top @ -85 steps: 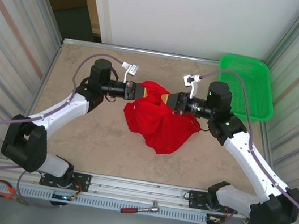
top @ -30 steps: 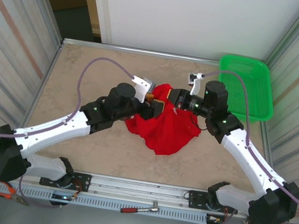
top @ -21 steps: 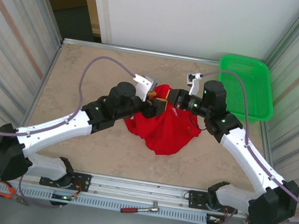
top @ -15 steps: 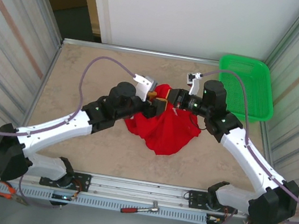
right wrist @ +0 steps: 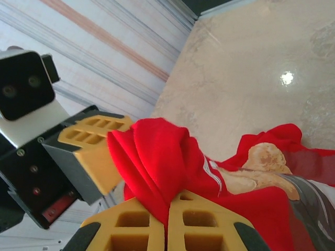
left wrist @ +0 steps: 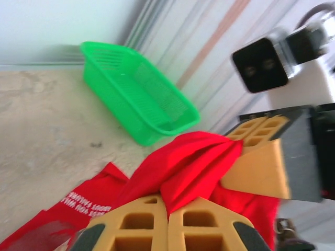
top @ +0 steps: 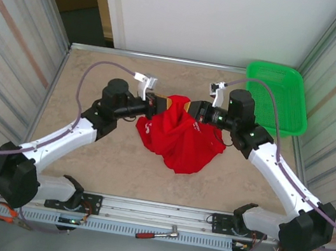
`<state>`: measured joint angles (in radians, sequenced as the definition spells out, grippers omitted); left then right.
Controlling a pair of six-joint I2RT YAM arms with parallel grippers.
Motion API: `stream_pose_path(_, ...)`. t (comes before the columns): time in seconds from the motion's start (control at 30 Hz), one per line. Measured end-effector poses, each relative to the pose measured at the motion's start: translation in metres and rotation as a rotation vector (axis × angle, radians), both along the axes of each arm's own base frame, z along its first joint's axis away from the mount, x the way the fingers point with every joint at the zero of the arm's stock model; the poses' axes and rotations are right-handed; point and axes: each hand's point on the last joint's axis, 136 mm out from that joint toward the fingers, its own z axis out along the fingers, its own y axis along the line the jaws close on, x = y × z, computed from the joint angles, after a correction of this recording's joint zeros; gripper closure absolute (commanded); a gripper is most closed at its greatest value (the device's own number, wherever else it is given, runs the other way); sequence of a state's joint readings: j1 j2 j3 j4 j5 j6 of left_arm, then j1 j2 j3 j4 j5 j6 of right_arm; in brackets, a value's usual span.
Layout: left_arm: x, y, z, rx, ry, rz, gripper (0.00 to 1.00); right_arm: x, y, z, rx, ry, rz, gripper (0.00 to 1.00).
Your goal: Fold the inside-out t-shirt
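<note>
1. Red cloth first: the inside-out t-shirt (top: 181, 142) lies in a crumpled heap in the middle of the table (top: 86, 150). No fold is made yet, so I'd judge nearly all the work is left.
2. Just beyond, the left gripper (top: 157, 106) is clamped on the shirt's raised upper edge. The right gripper (top: 188, 109) pinches the same ridge close beside it.
3. Sleeves, collar and hem are lost in the bunching, and the white lettering is too small to read.
4. Farthest off, the green basket (top: 276, 95) sits at the right corner.
</note>
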<state>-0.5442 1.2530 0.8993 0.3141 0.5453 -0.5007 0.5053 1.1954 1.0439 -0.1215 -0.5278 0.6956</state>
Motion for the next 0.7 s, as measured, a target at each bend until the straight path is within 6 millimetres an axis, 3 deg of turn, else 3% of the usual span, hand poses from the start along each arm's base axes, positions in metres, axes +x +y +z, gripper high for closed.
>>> stream_pose_path(0.03,-0.003,0.001,0.004,-0.022,0.003,-0.032,1.00,0.002,0.001,0.000,0.000,-0.006,0.001,0.73)
stream_pose_path(0.07,-0.006,0.001,0.008,-0.043,0.003,-0.062,1.00,0.003,0.002,-0.002,-0.005,-0.006,0.001,0.59)
stream_pose_path(0.1,-0.008,0.002,0.012,-0.064,0.004,-0.086,1.00,0.008,0.001,-0.007,-0.018,-0.005,-0.010,0.48)
stream_pose_path(0.13,-0.010,0.003,0.017,-0.084,0.000,-0.106,1.00,0.012,-0.001,-0.012,-0.032,0.001,-0.024,0.44)
stream_pose_path(0.27,-0.016,0.004,0.031,-0.134,-0.013,-0.160,1.00,0.024,-0.005,-0.035,-0.087,0.030,-0.057,0.42)
stream_pose_path(0.43,-0.024,0.002,0.038,-0.158,-0.014,-0.205,1.00,0.014,-0.003,-0.042,-0.119,0.041,-0.058,0.42)
stream_pose_path(0.57,-0.025,0.001,0.038,-0.159,-0.009,-0.216,1.00,0.000,-0.008,-0.024,-0.121,-0.007,-0.081,0.42)
stream_pose_path(0.7,-0.025,0.002,0.038,-0.161,-0.002,-0.218,1.00,-0.023,-0.013,0.003,-0.133,-0.104,-0.099,0.54)
